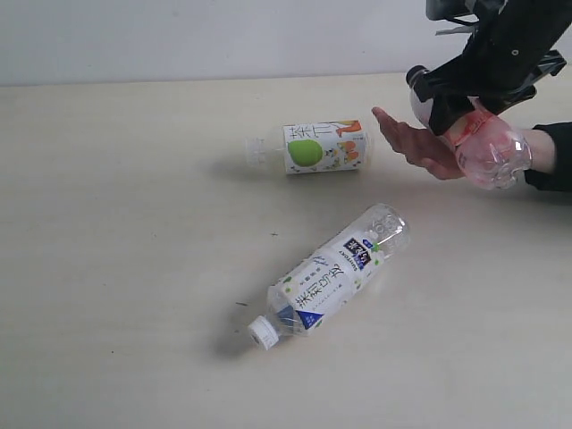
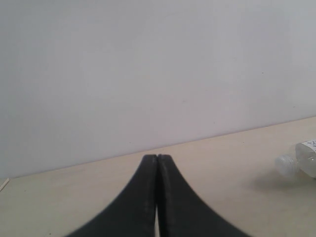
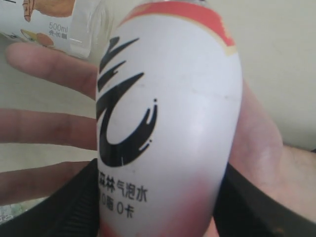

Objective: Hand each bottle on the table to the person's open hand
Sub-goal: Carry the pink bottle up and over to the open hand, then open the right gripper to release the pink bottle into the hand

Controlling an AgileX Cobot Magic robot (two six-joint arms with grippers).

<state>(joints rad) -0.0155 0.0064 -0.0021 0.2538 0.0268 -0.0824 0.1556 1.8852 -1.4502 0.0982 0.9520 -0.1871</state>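
My right gripper is shut on the pink-black bottle, holding it just above the person's open hand at the right edge. In the right wrist view that pink-black bottle fills the frame between the black fingers, with the person's hand spread behind it. The apple-and-orange bottle lies on the table left of the hand. Near the front lies the white-blue bottle. My left gripper is shut and empty, well above the table.
A pale wall borders the table's far edge. The person's black sleeve enters from the right. A bottle's cap end shows at the edge of the left wrist view.
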